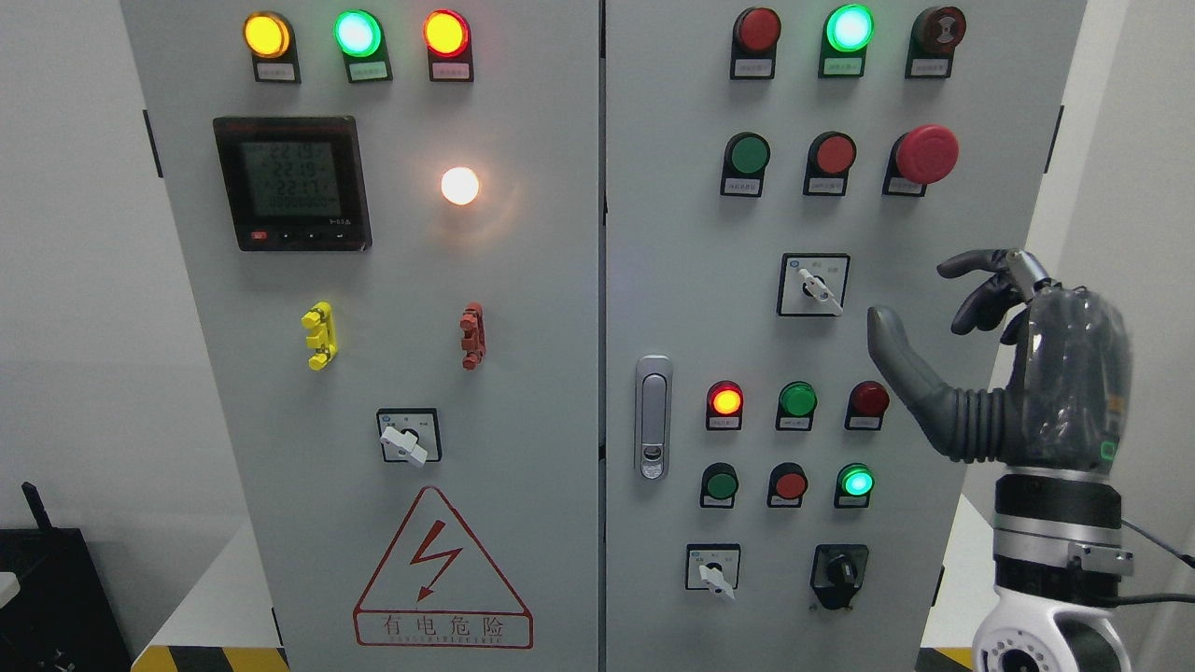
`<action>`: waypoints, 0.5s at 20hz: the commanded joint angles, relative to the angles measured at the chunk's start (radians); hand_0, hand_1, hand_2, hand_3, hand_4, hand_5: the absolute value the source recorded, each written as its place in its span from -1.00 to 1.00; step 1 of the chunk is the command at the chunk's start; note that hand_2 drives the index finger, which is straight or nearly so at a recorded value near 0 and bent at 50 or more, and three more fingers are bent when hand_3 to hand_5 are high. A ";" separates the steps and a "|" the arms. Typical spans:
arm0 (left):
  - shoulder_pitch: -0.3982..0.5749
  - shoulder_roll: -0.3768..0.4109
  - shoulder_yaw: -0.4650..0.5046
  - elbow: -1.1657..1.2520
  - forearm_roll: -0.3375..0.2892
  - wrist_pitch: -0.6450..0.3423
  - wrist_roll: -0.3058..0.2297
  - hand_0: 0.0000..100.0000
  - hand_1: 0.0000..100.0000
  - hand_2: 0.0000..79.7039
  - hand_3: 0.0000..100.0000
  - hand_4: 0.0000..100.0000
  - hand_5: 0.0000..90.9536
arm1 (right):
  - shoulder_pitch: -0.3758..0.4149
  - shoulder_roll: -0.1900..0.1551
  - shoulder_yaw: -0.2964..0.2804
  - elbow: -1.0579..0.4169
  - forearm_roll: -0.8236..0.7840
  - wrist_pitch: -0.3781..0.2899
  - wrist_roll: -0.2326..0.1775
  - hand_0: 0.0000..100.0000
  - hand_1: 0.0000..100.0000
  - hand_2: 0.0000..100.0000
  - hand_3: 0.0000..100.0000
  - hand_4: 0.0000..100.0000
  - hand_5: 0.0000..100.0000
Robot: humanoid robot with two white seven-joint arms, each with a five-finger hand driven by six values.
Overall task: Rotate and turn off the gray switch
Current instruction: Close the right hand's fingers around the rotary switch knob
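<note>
One right hand (1008,364), open and empty; gray switch (814,285) just left of thumb, probably needing a square pinch before rotating.

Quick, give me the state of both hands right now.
Right hand: open, fingers spread, holding nothing, raised beside the panel near the upper gray switch.
Left hand: not in view.

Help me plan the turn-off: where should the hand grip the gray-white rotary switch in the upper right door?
Probably pinch the gray-white lever knob across its flat sides. It slants toward lower right, and the open right hand is already beside it, so come from the right.
</note>
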 commanded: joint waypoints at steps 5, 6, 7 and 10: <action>-0.009 0.000 0.008 -0.026 0.020 0.000 -0.001 -0.76 -0.22 -1.00 -1.00 -1.00 -1.00 | -0.009 0.045 0.041 0.081 -0.004 0.040 0.000 -0.96 -0.19 0.06 0.84 0.91 1.00; -0.009 0.000 0.009 -0.026 0.018 0.000 -0.001 -0.76 -0.22 -1.00 -1.00 -1.00 -1.00 | -0.011 0.047 0.041 0.087 -0.004 0.040 0.000 -0.96 -0.18 0.07 0.84 0.91 1.00; -0.009 0.000 0.008 -0.026 0.020 0.000 -0.001 -0.76 -0.22 -1.00 -1.00 -1.00 -1.00 | -0.015 0.050 0.041 0.092 -0.004 0.040 0.000 -0.95 -0.17 0.08 0.84 0.91 1.00; -0.009 0.000 0.008 -0.026 0.020 0.000 -0.001 -0.76 -0.22 -1.00 -1.00 -1.00 -1.00 | -0.031 0.071 0.043 0.097 -0.004 0.042 -0.002 -0.95 -0.15 0.08 0.84 0.90 1.00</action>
